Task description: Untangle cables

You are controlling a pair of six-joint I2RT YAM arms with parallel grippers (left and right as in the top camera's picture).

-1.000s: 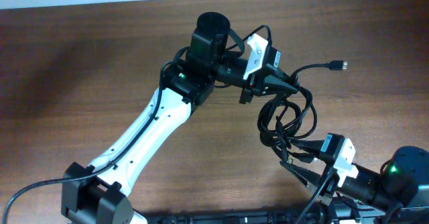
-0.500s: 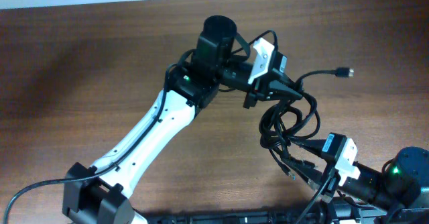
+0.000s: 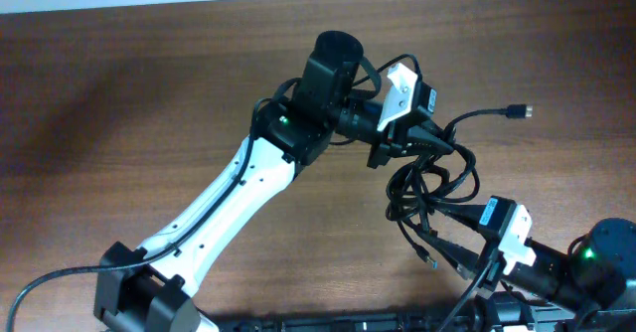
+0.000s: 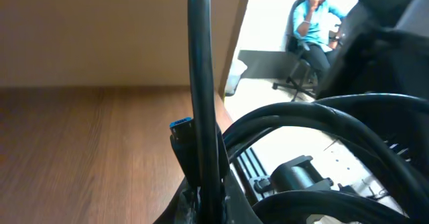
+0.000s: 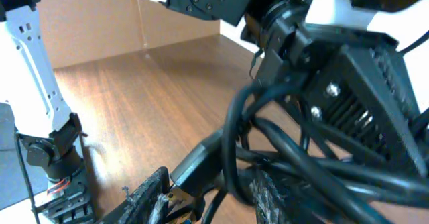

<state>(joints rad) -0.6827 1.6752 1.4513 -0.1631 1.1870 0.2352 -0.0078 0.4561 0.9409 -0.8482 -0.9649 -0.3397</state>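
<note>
Wooden table [image 3: 119, 93] beneath tangled cables [image 3: 397, 203]

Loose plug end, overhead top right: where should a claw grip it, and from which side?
Grip the thin cord just behind the plug, coming from above on the far right side, with the fingers across the strand. That stretch sticks out nearly straight and clear of the tangle. The left claw clamps the tangle and the right claw sits at its lower edge. The plug itself looks big enough to pinch.

Overhead downward — both wrist views close on cables [image 3: 429, 195]
</note>
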